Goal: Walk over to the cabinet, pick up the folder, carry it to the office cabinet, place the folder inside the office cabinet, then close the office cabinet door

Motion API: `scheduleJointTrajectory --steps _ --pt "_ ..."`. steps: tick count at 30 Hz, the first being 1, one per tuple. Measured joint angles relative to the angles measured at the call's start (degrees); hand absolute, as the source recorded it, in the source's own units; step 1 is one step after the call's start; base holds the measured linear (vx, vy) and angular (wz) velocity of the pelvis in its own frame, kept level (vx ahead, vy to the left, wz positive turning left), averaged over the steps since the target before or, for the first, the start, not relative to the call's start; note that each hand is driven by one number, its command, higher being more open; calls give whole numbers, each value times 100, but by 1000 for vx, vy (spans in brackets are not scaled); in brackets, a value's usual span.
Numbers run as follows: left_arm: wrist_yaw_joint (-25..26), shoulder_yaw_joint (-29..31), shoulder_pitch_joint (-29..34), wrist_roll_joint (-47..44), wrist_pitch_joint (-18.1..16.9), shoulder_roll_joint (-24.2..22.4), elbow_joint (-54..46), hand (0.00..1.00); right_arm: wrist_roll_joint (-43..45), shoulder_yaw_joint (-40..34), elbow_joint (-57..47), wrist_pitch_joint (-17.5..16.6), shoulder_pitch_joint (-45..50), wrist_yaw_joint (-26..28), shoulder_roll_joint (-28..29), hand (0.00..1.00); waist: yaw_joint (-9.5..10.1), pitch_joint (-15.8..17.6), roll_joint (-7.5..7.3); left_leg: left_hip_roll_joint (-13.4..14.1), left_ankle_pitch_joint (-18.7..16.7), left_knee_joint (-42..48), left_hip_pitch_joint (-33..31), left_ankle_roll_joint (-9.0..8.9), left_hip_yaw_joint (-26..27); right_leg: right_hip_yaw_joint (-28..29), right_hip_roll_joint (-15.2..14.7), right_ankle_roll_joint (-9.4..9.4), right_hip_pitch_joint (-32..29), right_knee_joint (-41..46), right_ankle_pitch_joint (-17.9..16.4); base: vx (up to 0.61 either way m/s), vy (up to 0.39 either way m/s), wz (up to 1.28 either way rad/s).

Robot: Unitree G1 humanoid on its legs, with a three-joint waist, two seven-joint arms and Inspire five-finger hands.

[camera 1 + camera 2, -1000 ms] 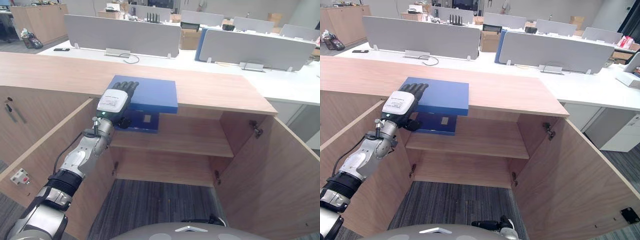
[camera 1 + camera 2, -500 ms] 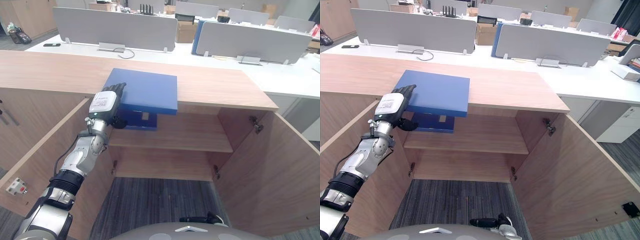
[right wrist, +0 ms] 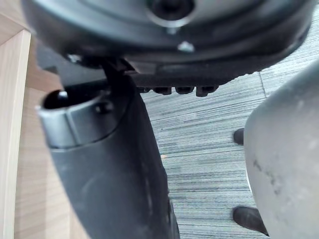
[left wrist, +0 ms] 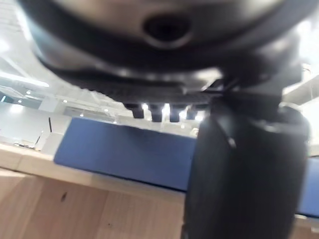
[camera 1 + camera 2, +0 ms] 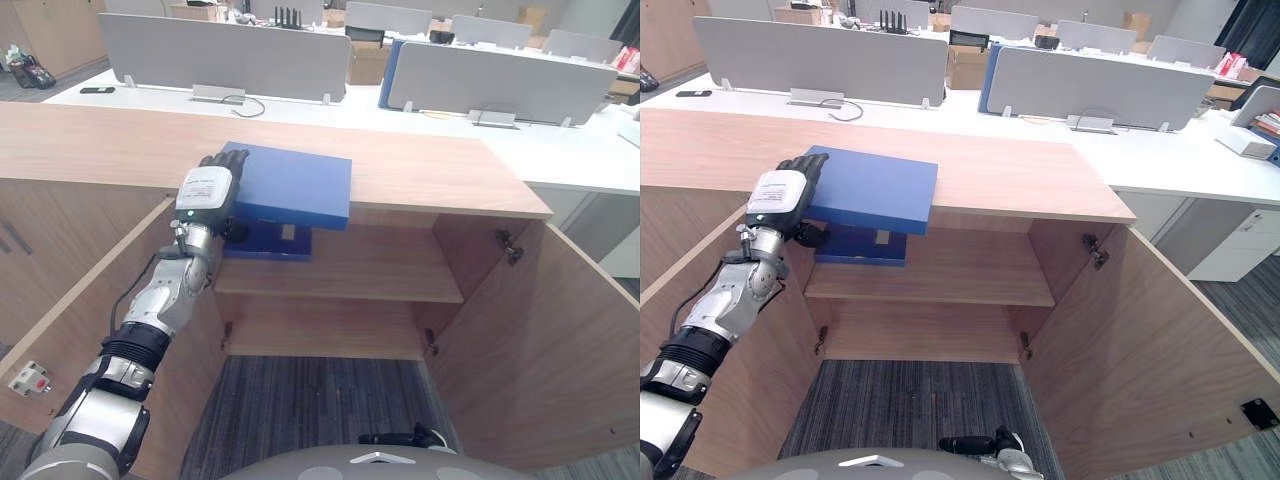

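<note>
The blue folder [image 5: 297,186] lies on the top of the open cabinet [image 5: 440,180], with its near edge sticking out over the upper shelf [image 5: 380,272]. The left hand [image 5: 205,190] is open at the folder's left near corner, fingers lying on top and thumb underneath. The right hand [image 3: 109,164] hangs relaxed over the carpet [image 3: 209,129].

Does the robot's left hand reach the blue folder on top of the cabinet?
Yes, it seems so. The left hand is at the edge of the folder, which sticks out past the cabinet top, fingers on top and thumb underneath. Nothing is in the way.
</note>
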Motion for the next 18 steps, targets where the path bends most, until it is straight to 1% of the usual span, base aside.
scheduleJointTrajectory --steps 7,10,13,17,18 --pt "17 -271 -13 23 -24 18 0 100 -3 0 -22 -5 1 -3 3 100 -25 0 0 -1 -4 -5 15 6 39 24 -5 0 -3 1 1 3 -1 -2" --pt "19 -274 -13 209 -22 19 0 100 -4 0 -25 -5 1 -8 3 100 -32 0 0 -2 -4 -8 16 6 43 26 -5 0 -3 1 1 0 0 0" --pt "20 -274 -13 209 -19 18 14 100 -4 0 -25 -5 -1 -16 4 100 -43 -1 -1 -4 -4 -15 17 6 43 25 -8 0 -3 0 1 0 0 0" --pt "31 -276 -57 209 -11 18 310 100 -3 1 -25 -5 -4 -26 10 100 -120 -1 -1 -13 -4 -15 21 7 43 25 -19 0 0 0 1 0 0 0" --pt "34 -276 -76 209 -10 18 391 0 -3 1 -25 -6 -5 -34 14 100 -137 -1 -2 -17 -4 -15 22 7 47 27 -22 0 -1 0 1 0 0 0"
